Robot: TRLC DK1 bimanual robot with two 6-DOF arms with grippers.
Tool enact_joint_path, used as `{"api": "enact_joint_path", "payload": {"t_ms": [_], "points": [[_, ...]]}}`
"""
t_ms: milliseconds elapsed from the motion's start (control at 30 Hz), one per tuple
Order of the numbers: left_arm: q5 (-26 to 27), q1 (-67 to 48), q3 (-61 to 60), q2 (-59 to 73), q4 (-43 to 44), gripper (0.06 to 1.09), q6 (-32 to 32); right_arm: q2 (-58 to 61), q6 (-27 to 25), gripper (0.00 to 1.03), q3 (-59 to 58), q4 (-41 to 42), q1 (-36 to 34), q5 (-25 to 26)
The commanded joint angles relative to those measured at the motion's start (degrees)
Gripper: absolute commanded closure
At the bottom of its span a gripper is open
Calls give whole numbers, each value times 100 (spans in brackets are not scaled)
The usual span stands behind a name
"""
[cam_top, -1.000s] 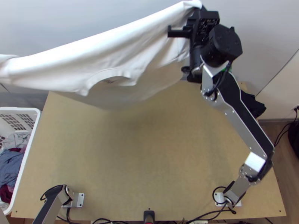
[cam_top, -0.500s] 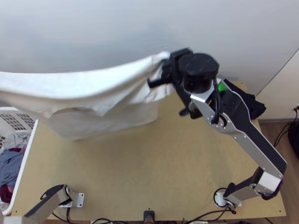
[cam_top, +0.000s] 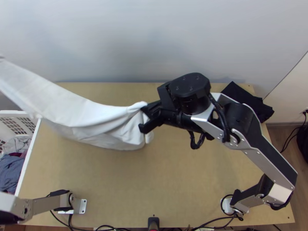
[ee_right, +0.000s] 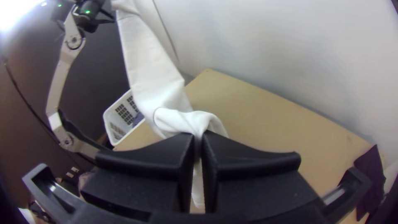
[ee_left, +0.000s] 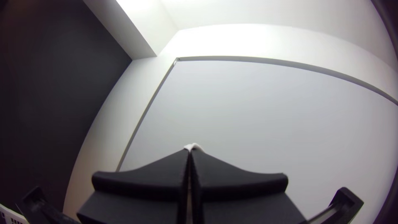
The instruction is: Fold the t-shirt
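Over the left half of the table hangs the white t-shirt, stretched slantwise, its far-left end raised high and its other end lower but still well above the table. My right gripper is shut on that lower end near the table's middle. In the right wrist view, the right gripper pinches bunched fabric, and the t-shirt runs up from there toward the left arm. In the left wrist view, the left gripper is shut with a small white bit of the t-shirt at its tips.
A white laundry basket holding clothes stands at the table's left edge. Black folded cloth lies at the table's far right corner. A pale wall stands behind the table.
My right gripper has come down the picture and to the left, lowering its end of the t-shirt. The left arm has shifted too, and the shirt now slants up to the left.
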Motion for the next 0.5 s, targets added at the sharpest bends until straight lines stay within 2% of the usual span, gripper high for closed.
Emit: {"api": "enact_joint_path", "payload": {"t_ms": [0, 200, 467], "points": [[-151, -942, 185, 823, 375, 105, 171, 194, 524, 100, 387, -246, 119, -978], [-239, -1794, 176, 1579, 524, 105, 171, 335, 647, 100, 36, -184, -787, -1031], [-257, -2647, 194, 2519, 665, 105, -57, -227, 542, 100, -1687, 703, -2263, -1216]]}}
